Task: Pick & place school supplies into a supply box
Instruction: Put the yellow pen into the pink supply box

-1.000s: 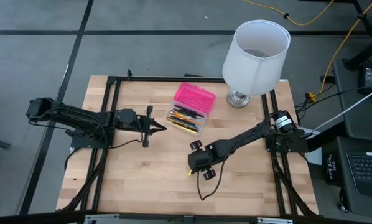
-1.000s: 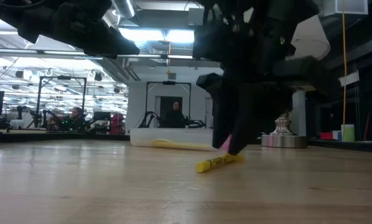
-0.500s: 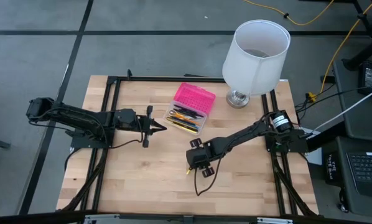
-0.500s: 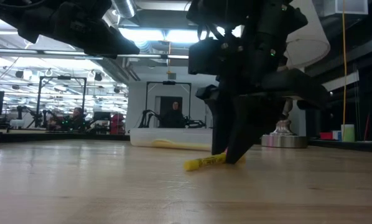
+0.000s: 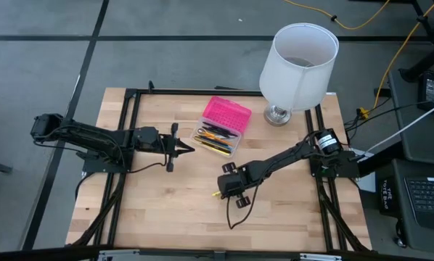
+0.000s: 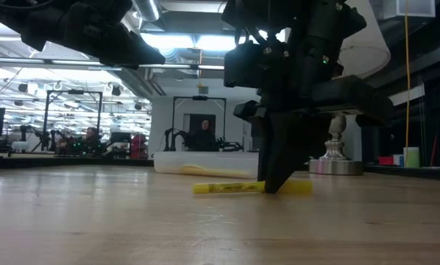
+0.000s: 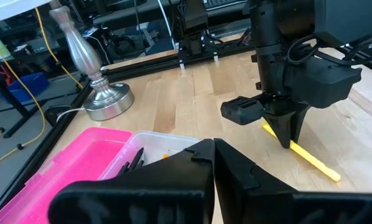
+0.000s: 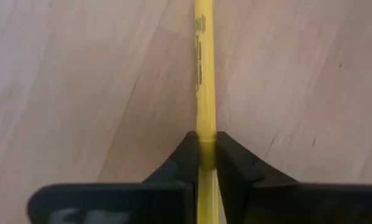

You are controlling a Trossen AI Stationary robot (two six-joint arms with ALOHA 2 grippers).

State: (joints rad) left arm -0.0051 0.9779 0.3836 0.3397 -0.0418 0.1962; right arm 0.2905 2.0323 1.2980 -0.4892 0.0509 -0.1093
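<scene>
The right end effector (image 5: 224, 190) is shown low over the middle of the counter (image 5: 159, 210), toward its front edge, with both fingers closed on a yellow pencil (image 6: 251, 188) that lies flat on the wood. In the right wrist view the pencil (image 8: 204, 81) is pinched between the two finger tips, most of its length projecting beyond them. The supply box (image 5: 223, 126) stands open near the back edge of the counter, beside the base of a white lamp (image 5: 298, 65); its pink half (image 5: 228, 112) faces the back edge, and the clear half (image 5: 215, 139) already holds several pens and pencils. The left end effector (image 5: 181, 149) is held above the counter to the left of the box, fingers pressed together and empty.

Risks are judged as follows. The grip is taken toward one end, so the pencil may pivot or slip during lifting. A tilted pencil may strike the box rim or land across the stored items. The lamp base and the waiting left arm flank the box closely, so a wide approach may cause contact.
</scene>
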